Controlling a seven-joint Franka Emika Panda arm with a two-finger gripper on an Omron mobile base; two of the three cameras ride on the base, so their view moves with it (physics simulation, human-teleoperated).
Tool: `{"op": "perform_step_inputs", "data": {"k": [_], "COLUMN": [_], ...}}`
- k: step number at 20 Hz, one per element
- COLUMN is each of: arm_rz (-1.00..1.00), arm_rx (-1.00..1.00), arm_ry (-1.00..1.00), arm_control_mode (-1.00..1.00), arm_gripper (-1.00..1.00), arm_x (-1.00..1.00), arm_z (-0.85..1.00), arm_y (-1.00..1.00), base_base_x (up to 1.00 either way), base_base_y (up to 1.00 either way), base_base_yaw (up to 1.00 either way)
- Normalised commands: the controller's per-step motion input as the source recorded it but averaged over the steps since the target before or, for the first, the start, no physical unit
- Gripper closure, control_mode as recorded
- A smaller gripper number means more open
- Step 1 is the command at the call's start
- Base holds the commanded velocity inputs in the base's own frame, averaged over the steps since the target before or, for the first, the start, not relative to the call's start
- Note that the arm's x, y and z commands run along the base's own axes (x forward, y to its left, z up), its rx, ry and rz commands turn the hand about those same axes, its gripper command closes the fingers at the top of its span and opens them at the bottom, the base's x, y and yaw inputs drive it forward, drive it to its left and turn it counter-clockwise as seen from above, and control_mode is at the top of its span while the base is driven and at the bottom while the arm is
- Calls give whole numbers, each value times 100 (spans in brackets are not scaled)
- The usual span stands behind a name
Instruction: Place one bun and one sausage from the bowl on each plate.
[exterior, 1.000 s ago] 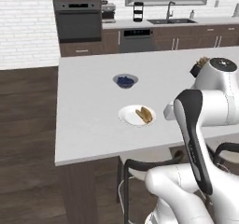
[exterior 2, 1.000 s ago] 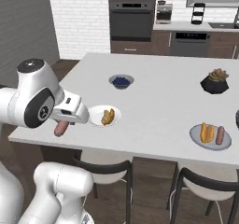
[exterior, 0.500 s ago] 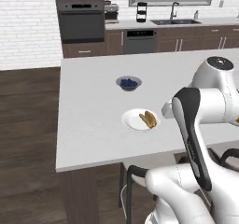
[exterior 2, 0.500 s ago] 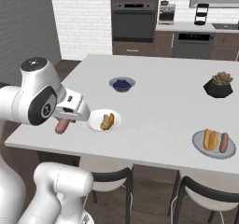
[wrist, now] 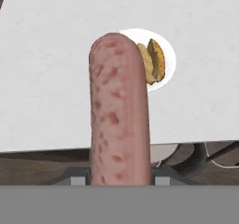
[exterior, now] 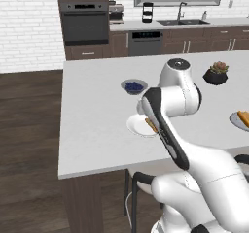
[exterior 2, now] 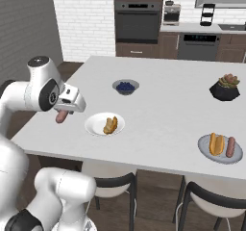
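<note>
The jaws are closed on a long pinkish-brown sausage (wrist: 119,111), which hangs down from the gripper (exterior 2: 64,110) in the right base view; the finger tips themselves show on both sides of the sausage at the bottom of the hand view, closed against it.

The landmark is the round white plate (exterior 2: 96,124). It lies near the front edge of the white counter (exterior 2: 158,114) and already carries 1 golden-brown bun (exterior 2: 110,124). The held sausage hangs beside this plate, toward the counter's edge and above its surface, not yet over the plate. Behind the white plate stands a small grey bowl of blueberries (exterior 2: 126,86). Far to the side of the white plate, also near the front edge, lies the round grey plate (exterior 2: 207,152) with 1 bun and 1 sausage on it, so that plate looks finished. Beyond the grey plate, toward the back, is a black pot with a succulent (exterior 2: 225,87).

In my judgement, the risk is that the sausage is released too early, or lands on the rim. It is round and may roll off the plate, even off the counter edge, which is close. It may also push the bun out of place.

In the left base view the arm covers part of the white plate, and the grey plate is cut by the picture's edge.
</note>
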Motion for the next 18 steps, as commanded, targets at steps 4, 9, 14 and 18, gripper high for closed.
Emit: {"op": "perform_step_inputs", "data": {"k": [4, 9, 14, 18], "arm_rz": [1, 1, 1, 0], "arm_rx": [4, 2, 0, 0], "arm_ry": [5, 1, 0, 0], "arm_control_mode": [-100, -100, -100, -100], "arm_gripper": [100, 100, 100, 100], "arm_x": [100, 99, 94, 95], "arm_z": [-53, -91, -76, -56], "arm_y": [0, -6, 0, 0], "base_base_x": [0, 0, 0, 0], "base_base_y": [0, 0, 0, 0], "base_base_yaw": [0, 0, 0, 0]}}
